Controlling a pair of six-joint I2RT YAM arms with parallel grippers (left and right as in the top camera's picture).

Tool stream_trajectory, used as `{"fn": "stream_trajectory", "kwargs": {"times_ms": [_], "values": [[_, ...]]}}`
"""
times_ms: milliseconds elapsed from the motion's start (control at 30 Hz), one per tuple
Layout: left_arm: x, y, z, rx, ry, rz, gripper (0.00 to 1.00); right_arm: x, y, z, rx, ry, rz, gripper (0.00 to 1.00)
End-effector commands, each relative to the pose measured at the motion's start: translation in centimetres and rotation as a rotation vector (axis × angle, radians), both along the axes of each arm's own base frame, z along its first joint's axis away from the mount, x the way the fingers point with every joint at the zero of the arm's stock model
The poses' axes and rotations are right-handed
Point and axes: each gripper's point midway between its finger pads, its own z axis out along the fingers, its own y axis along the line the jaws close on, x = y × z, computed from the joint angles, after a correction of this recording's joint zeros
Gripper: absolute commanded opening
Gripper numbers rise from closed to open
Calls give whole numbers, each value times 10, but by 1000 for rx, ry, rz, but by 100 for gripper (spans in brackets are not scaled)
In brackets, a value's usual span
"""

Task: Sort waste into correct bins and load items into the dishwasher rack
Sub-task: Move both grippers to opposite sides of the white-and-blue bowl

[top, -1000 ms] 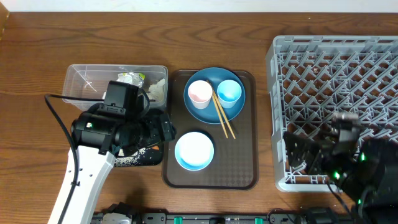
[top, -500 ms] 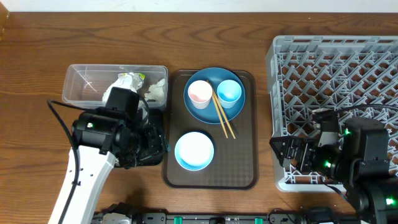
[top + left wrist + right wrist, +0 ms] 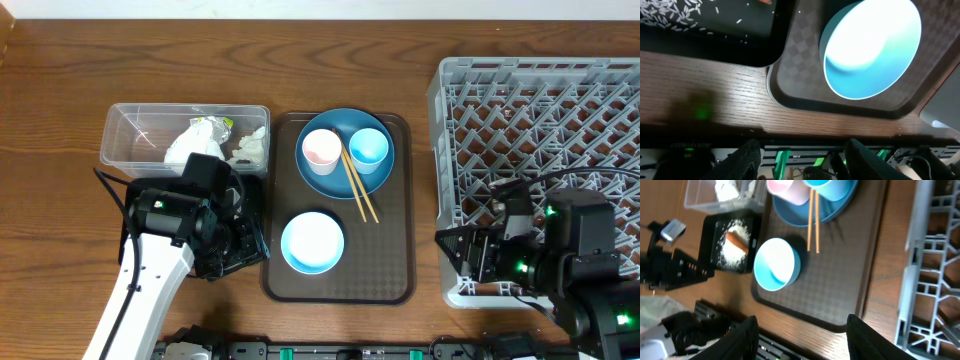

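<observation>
You are seeing a brown serving tray (image 3: 385, 250) lying flat on the wooden table (image 3: 300, 60), and a round blue plate (image 3: 322, 183) is sitting on the tray's far half.

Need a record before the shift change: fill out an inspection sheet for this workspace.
Surface: brown wooden table, no spills seen.
Job's things: crumpled white napkins in clear plastic tub; orange carrot and white rice in black tray; pink cup, light blue cup, wooden chopsticks on round blue plate; small light blue bowl beside it on brown serving tray; grey pegged rack, nothing loaded in view.
Clutter: nothing seen.
Grippers: left gripper and right gripper open, empty.
Cables: black cable beside left arm.
Surroundings: nothing seen.
</observation>
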Motion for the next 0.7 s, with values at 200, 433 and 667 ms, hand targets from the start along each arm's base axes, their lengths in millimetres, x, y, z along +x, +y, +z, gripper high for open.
{"fn": "stream_trajectory", "kwargs": {"times_ms": [200, 433, 667], "values": [[17, -4, -1, -13, -73, -8, 54, -9, 19, -10, -41, 6, 123, 56], [20, -4, -3, -15, -85, -8, 45, -5, 34, -18, -70, 19, 192, 55], [22, -5, -18, -18, -91, -4, 43, -4, 52, -36, -110, 80, 267, 54]]}}
